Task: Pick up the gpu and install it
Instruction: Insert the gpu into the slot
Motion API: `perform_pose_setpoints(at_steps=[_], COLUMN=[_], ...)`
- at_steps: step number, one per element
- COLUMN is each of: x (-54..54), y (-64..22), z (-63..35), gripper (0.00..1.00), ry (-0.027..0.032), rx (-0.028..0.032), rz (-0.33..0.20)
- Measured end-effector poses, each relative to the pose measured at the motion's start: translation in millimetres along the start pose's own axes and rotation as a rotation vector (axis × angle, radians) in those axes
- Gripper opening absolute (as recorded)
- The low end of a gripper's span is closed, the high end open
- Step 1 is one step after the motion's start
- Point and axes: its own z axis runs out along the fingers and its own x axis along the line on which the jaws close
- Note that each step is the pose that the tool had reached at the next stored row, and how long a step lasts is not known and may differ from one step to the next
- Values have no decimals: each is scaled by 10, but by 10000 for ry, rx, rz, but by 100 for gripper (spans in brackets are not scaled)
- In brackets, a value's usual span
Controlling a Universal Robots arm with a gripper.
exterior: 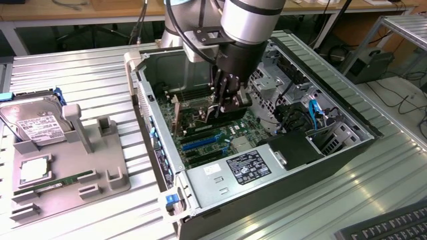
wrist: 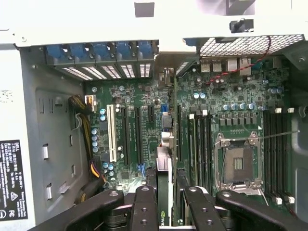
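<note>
The gpu [wrist: 164, 169] is a thin dark card seen edge-on, pinched between my two inner fingers [wrist: 145, 204]. My gripper [wrist: 164, 202] is shut on it. The card stands upright above the motherboard [wrist: 226, 96], over the gap between the black expansion slots [wrist: 130, 137] and the memory slots [wrist: 199, 144]. Its far end reaches towards the rear slot openings [wrist: 166, 77]. In the exterior view my gripper [exterior: 225, 104] hangs inside the open computer case [exterior: 337, 107], low over the green board [exterior: 230, 134], with the dark card [exterior: 235, 101] between its fingers.
The CPU socket [wrist: 239, 163] lies bare beside the memory slots. A power supply [exterior: 245, 167] fills the case's near end, and cables [exterior: 313, 112] run along the drive bays. On the exterior view's left, a grey holder [exterior: 87, 165] carries a hard drive [exterior: 33, 124] and a RAM stick [exterior: 53, 183].
</note>
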Motion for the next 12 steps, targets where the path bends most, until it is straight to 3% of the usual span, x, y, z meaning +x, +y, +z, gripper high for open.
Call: perform_pose_setpoints(at_steps=[12], x=[7], y=[44], z=[153], gripper=[26], ry=[5], rx=[102], rz=[-400])
